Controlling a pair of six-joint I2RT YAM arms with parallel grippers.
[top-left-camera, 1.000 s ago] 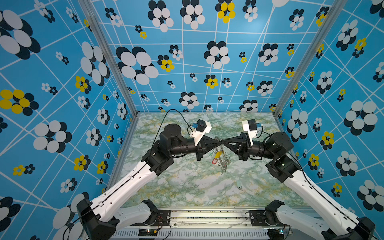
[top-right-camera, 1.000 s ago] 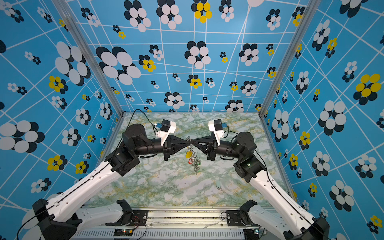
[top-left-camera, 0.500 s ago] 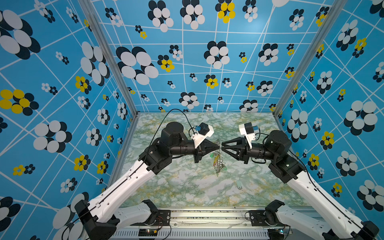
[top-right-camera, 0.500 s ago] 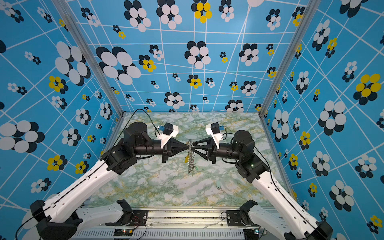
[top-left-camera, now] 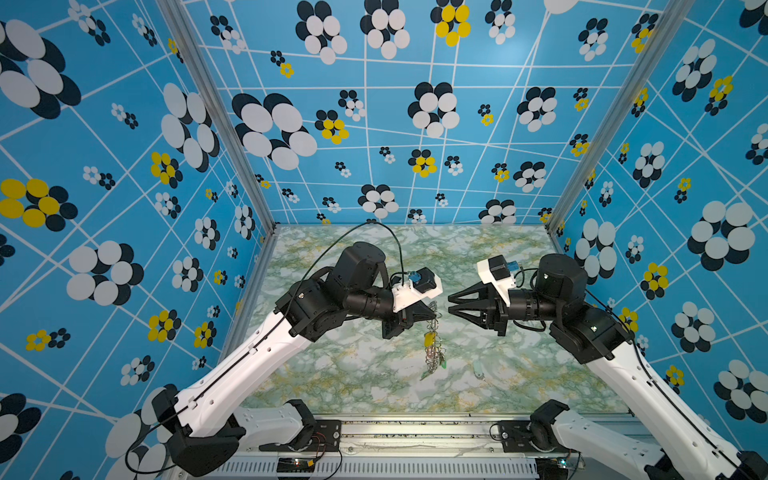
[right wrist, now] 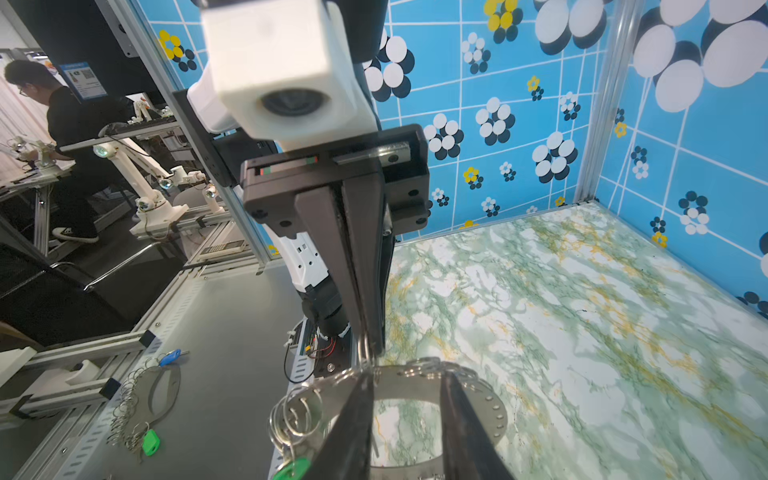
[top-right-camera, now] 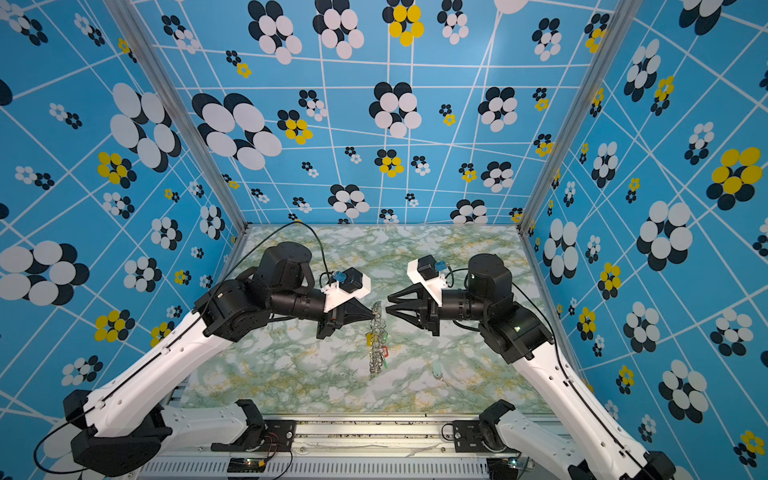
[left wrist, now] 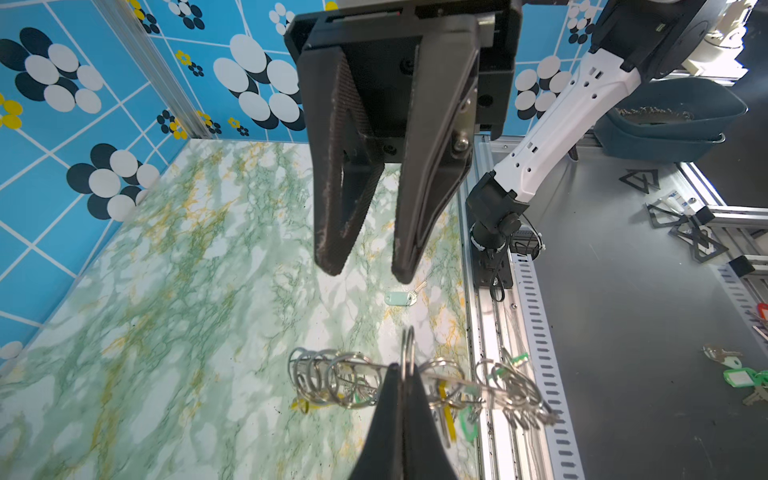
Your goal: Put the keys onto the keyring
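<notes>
Two arms met over the middle of the table, forearms near level and grippers pointing at one another. The left gripper (top-left-camera: 435,318) (top-right-camera: 373,319) was clamped fully closed on the top edge of the keyring (top-left-camera: 431,356) (right wrist: 495,411), which hung straight down below its jaws. Whether the jaws pinched the disc itself or one of its wire loops was hard to tell. The right gripper (top-left-camera: 449,304) (left wrist: 363,270) faced it with its jaws partly parted and empty, its tips just beside the ring's top and apart from it. A yellow-tagged key (top-left-camera: 429,338), a red-tagged key (top-right-camera: 384,352) and a green-tagged key (top-left-camera: 444,364) dangled from the ring below the closed jaws. A pale mint-tagged key (top-left-camera: 478,369) (left wrist: 400,298) lay loose on the green-veined marble tabletop (top-left-camera: 353,374), beneath the right jaws. Blue walls (top-left-camera: 124,208) with white lines and flower prints closed in three sides. In both top views the ring showed edge-on, and the right wrist view cut off its lower part.
</notes>
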